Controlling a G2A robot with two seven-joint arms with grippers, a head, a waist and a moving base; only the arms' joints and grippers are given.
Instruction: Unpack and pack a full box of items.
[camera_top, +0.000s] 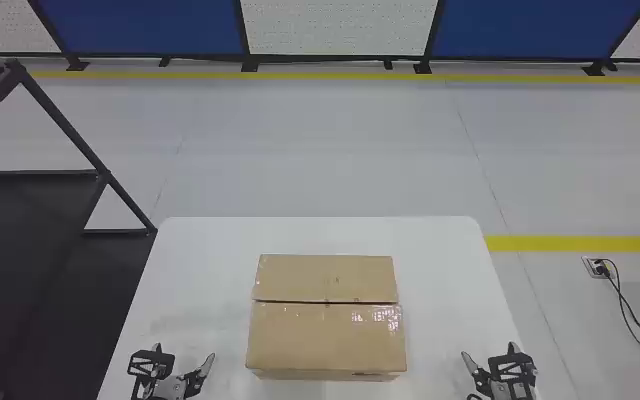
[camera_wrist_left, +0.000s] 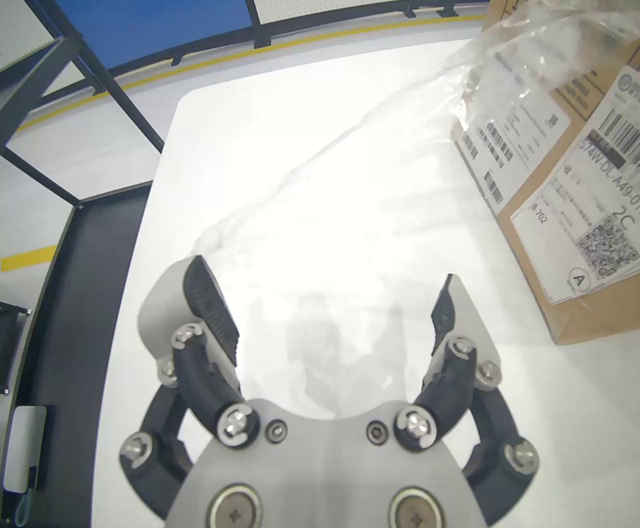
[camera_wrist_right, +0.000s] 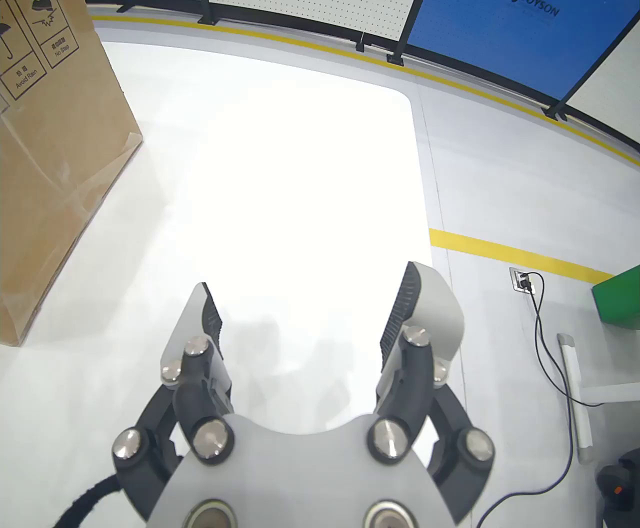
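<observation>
The closed cardboard box (camera_top: 326, 316) sits on the counter (camera_top: 200, 270) between the left gripper (camera_wrist_left: 322, 270) and right gripper (camera_wrist_right: 307, 275), whose jaws gape empty.

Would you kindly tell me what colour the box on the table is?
Brown cardboard; the box shows best in the top view.

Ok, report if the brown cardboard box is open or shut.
Shut: the brown cardboard box has top flaps flat, meeting at a seam.

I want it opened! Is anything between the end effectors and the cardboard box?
Nothing solid. Bare white table lies between the brown cardboard box and the left end effector and right end effector; only clear plastic film trails from the box toward the left one.
</observation>
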